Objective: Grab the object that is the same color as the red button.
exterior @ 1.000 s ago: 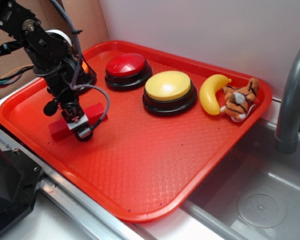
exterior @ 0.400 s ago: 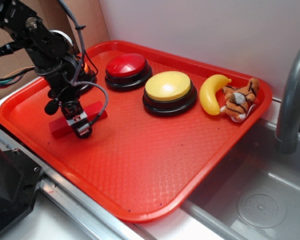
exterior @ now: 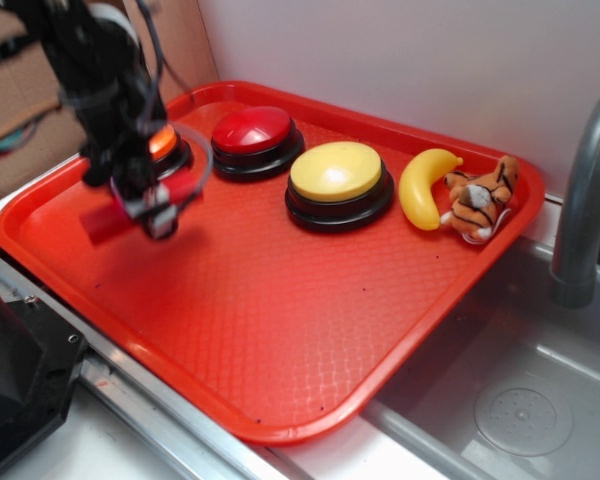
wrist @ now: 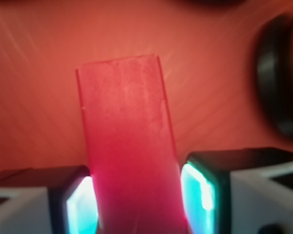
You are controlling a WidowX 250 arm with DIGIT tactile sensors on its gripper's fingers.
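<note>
At the nine o'clock side of the red tray [exterior: 280, 330] in the exterior view, we see the hand [exterior: 152, 210], blurred, closed on the red block [exterior: 115, 220], which sticks out toward eight o'clock and looks lifted off the tray floor, though the blur keeps us from being sure. Just behind the hand sits the orange button [exterior: 165, 145], partly hidden by the arm. At about twelve o'clock on the tray is the red button [exterior: 252, 130]; beside it, toward two o'clock, the yellow button [exterior: 337, 172]. Further toward three o'clock lie a toy banana [exterior: 423, 185] and a toy tiger [exterior: 480, 200], touching each other. A grey faucet [exterior: 585, 200] rises at the right edge over the sink [exterior: 520, 400].

In the wrist view, we see the red block [wrist: 127, 146] running up toward twelve o'clock, clamped between the two pads [wrist: 198, 190] of the hand [wrist: 134, 200], which press its sides. A black button rim [wrist: 278, 87] shows at three o'clock.
</note>
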